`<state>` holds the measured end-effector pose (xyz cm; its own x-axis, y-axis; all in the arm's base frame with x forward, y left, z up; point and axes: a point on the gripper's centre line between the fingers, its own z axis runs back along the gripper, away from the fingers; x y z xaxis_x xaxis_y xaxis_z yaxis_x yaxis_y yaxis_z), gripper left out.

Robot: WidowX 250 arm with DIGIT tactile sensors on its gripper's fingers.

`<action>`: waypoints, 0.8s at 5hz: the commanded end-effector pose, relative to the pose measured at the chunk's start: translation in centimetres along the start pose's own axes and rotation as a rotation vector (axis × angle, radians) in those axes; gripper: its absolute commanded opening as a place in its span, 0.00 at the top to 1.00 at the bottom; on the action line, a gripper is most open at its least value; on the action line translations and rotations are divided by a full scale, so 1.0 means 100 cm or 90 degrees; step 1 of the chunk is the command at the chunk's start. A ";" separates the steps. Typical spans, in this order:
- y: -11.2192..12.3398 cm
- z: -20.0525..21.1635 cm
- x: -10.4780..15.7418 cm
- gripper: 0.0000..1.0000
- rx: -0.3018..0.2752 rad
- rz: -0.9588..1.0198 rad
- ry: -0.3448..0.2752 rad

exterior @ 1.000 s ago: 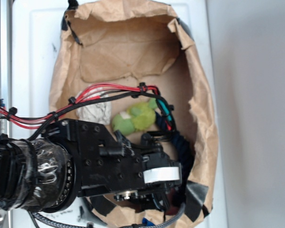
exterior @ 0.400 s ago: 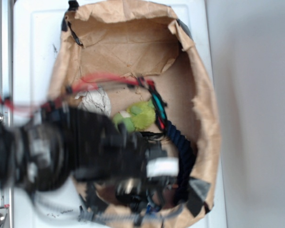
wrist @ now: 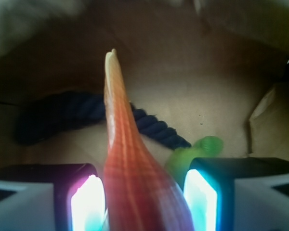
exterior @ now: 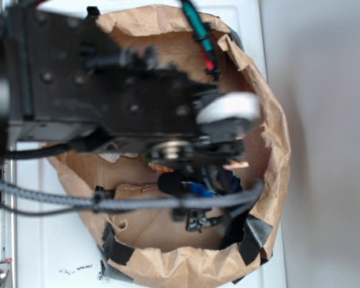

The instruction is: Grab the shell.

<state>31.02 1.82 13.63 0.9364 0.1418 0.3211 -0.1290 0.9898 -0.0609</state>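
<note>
The gripper (wrist: 144,202) pinches the shell (wrist: 135,178) between its fingers (wrist: 86,207). The shell's tail points up over a dark rope (wrist: 86,115) and green plush (wrist: 202,147).

Shell (wrist: 135,183) gripped upright
Ribbed orange-red body, tapering to a pale cream tip pointing up, sits between the gripper's (wrist: 144,202) two glowing pads, above the bag floor.

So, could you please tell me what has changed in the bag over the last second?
The arm swung from the image's lower left to its upper part, and the hand now holds the shell, tail pointing away. The paper bag stayed put; the blue rope and green plush remain inside.
</note>
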 end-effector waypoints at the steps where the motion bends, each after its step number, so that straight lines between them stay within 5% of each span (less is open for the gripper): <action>1: 0.003 0.073 0.013 1.00 0.192 -0.028 -0.026; 2: 0.012 0.085 0.008 1.00 0.194 -0.042 -0.023; 4: 0.023 0.095 -0.012 1.00 0.161 -0.063 -0.079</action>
